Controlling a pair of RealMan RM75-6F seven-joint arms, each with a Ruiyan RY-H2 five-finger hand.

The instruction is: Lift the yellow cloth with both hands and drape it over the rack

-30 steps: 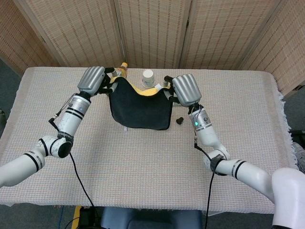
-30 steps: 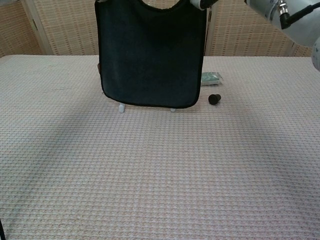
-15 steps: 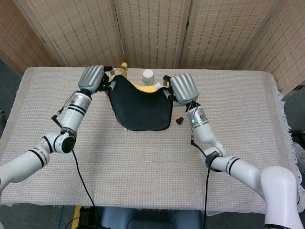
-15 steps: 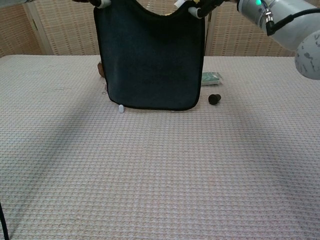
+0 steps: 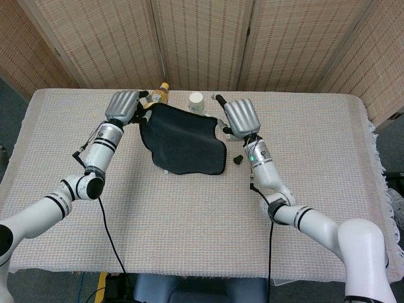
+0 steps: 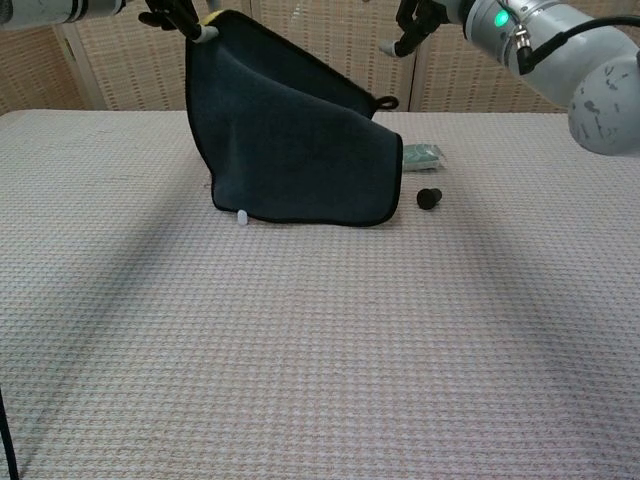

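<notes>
— That cloth looks soft and matt, dark on the face we see, with a stitched hem; the table cover is a rough waffle weave.
— The hand shells are smooth grey, faintly shiny; the arms are glossy white plastic; the far screens look woven, wood-framed.

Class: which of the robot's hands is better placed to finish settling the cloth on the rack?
The left hand: it grips the cloth's raised corner. The right hand has no hold and hangs above the fallen corner.
</notes>
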